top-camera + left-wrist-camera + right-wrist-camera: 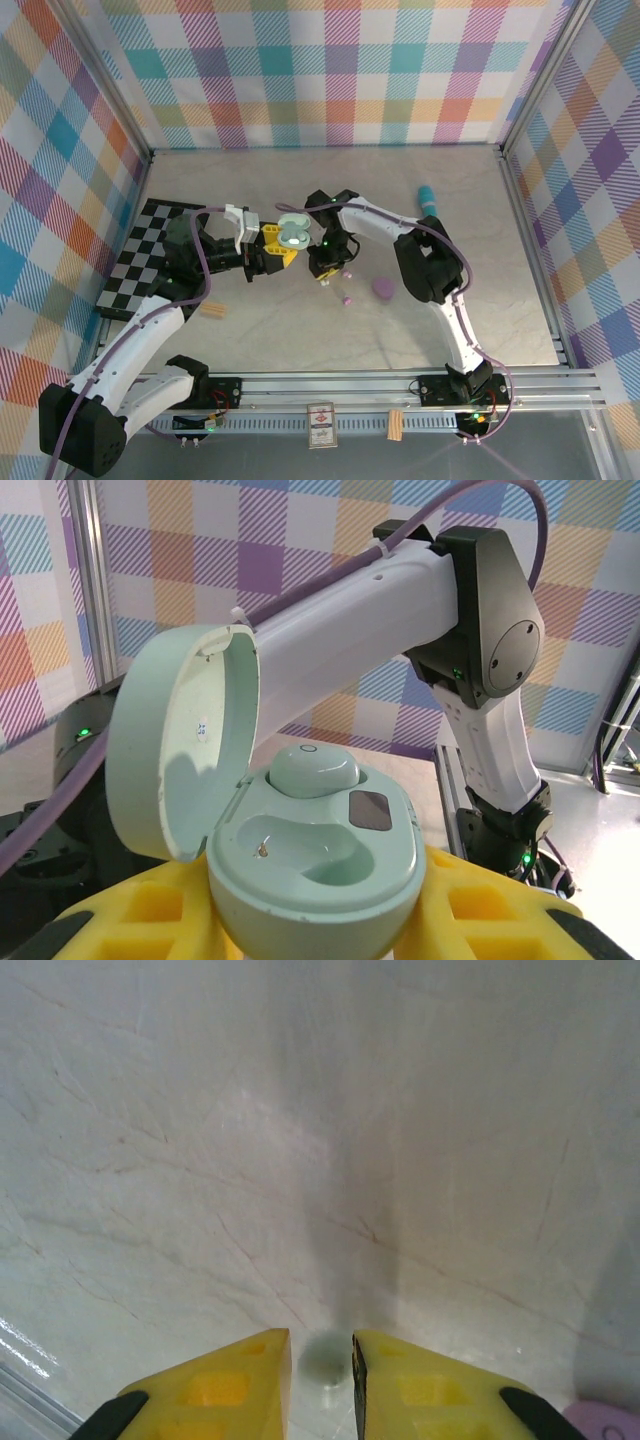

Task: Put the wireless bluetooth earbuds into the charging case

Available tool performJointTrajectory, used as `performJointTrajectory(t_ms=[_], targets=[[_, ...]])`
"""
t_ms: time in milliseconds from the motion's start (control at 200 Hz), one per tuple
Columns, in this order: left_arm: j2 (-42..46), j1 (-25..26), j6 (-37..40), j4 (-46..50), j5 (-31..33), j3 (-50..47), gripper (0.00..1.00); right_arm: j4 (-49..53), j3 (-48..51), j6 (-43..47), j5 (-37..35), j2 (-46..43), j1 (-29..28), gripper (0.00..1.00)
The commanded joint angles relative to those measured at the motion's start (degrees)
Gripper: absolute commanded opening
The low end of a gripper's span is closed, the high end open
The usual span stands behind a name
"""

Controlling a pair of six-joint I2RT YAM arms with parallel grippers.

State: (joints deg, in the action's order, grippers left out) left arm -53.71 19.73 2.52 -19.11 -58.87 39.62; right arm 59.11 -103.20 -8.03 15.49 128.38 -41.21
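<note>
— Yellow fingers (150, 920) of the left gripper (318, 925) are pinching the mint charging case (330, 875) from both sides, with its lid (180, 750) standing open on the left.
— Is an earbud sitting inside?
— One mint earbud (312, 770) is resting in the farther socket, cap facing up and long axis running across the case. The nearer socket (300, 845) is lying bare.
— And the other claw?
— Over there the right gripper (320, 1360) is hanging just above the table (300, 1160), fingers nearly pressed together, a mint earbud visible between them. Beside it a tiny pink earbud (347, 298) is lying, too small to tell its heading, near a purple case (381, 288). Farther back a teal cylinder (428, 198) is lying, pointing toward the back wall.
</note>
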Motion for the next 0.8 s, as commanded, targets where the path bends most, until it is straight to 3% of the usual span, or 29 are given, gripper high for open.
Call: performJointTrajectory(t_ms=[0, 225, 470, 795], targets=[[1.1, 0.0, 1.5, 0.5, -0.1, 0.5, 0.35, 3.3, -3.3, 1.9, 0.4, 2.7, 0.3, 0.25], [1.0, 0.0, 2.0, 1.8, -0.1, 1.4, 0.35, 5.1, -9.0, 3.0, -3.0, 4.3, 0.3, 0.25], [1.5, 0.0, 0.0, -2.0, 0.5, 0.8, 0.35, -3.4, 0.1, 3.3, -8.6, -4.9, -0.6, 0.36], [3.6, 0.0, -3.7, -4.8, -0.5, 2.3, 0.35, -4.0, 5.0, 5.6, -22.7, -8.9, -6.9, 0.38]])
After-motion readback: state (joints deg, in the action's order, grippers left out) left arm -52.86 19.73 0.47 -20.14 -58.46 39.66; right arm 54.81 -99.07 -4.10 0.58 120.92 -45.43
